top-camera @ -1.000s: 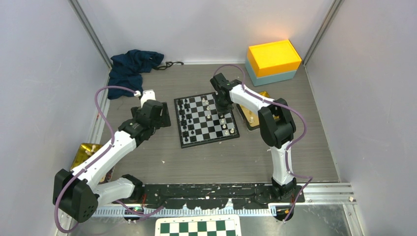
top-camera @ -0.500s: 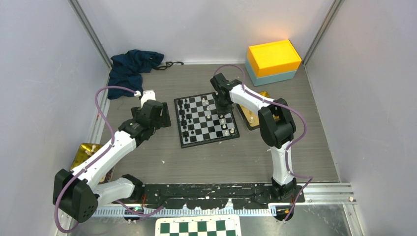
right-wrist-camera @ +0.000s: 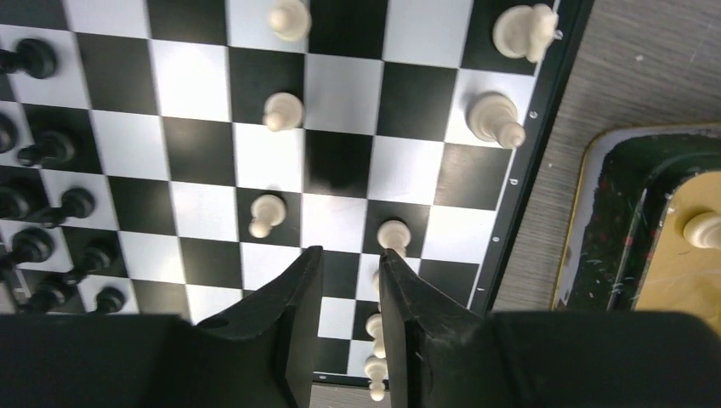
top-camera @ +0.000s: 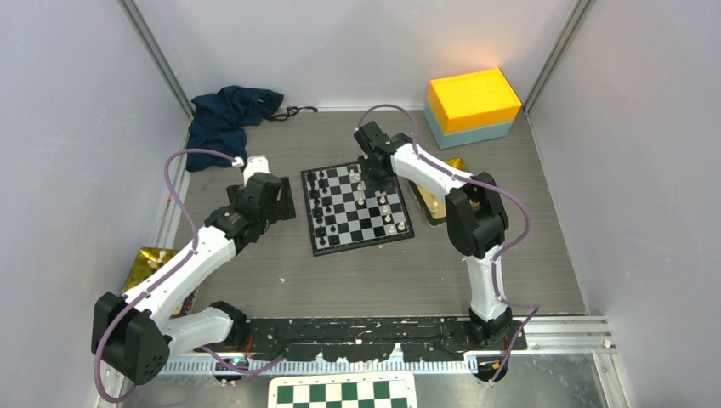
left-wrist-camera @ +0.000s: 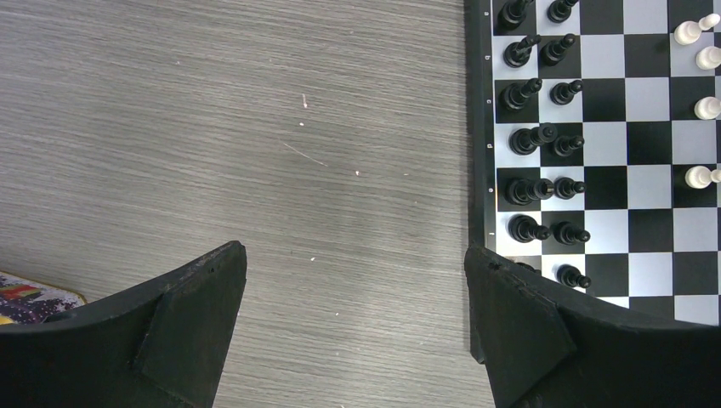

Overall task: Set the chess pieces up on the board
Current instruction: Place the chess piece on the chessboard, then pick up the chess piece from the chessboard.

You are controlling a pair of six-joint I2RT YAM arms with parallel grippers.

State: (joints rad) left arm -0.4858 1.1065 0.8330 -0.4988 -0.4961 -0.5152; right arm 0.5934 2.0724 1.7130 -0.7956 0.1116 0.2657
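Right end effector (right-wrist-camera: 350,255) over board (right-wrist-camera: 340,161), jaws slightly apart, holding nothing.
White pawn (right-wrist-camera: 393,232) stands on board just beside its fingertip; left end effector (left-wrist-camera: 355,263) wide open, empty, over table (left-wrist-camera: 255,127) beside board.

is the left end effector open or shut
Open: on the left end effector the fingers stand far apart above the table, nothing between them.

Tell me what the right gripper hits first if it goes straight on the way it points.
Probably bare board: the right gripper has no piece dead ahead. A cream pawn beside one finger might get grazed; depth is unclear.
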